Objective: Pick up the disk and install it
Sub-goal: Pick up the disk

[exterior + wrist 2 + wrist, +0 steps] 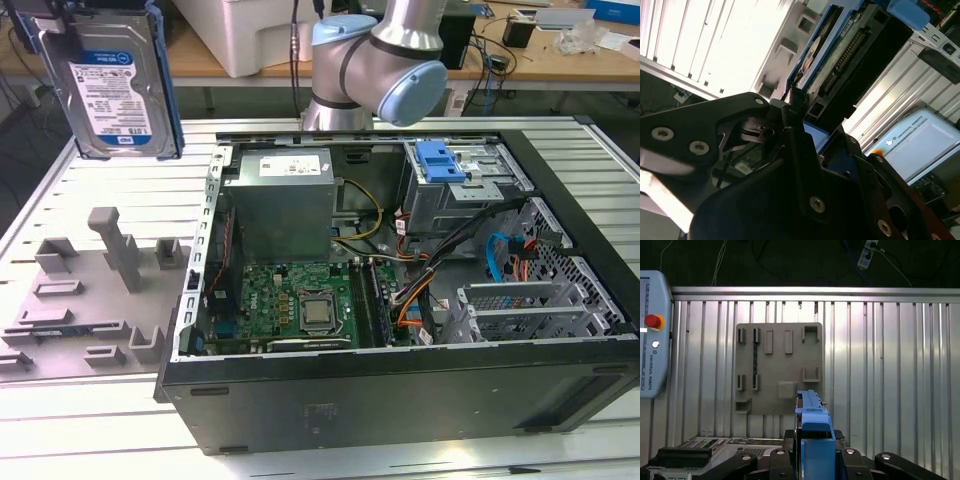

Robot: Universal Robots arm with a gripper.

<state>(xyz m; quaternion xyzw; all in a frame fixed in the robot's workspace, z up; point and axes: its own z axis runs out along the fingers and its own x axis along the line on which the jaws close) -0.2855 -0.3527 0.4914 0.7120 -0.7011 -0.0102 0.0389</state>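
exterior view, flat silver disk [112,85] in blue plastic frame, upright over ribbed metal table [60,185], jaws clamped on it

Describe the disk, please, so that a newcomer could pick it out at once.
Find the open black computer case; to the exterior view's left of it lies a grey fixture plate. Above that plate the disk hangs upright in the gripper. Unlike the grey power-supply box in the case, it is a thin silver slab with a blue-and-white label and blue frame.

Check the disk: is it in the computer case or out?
Out. The disk hangs upright in the gripper, above the grey fixture, beside the open case.
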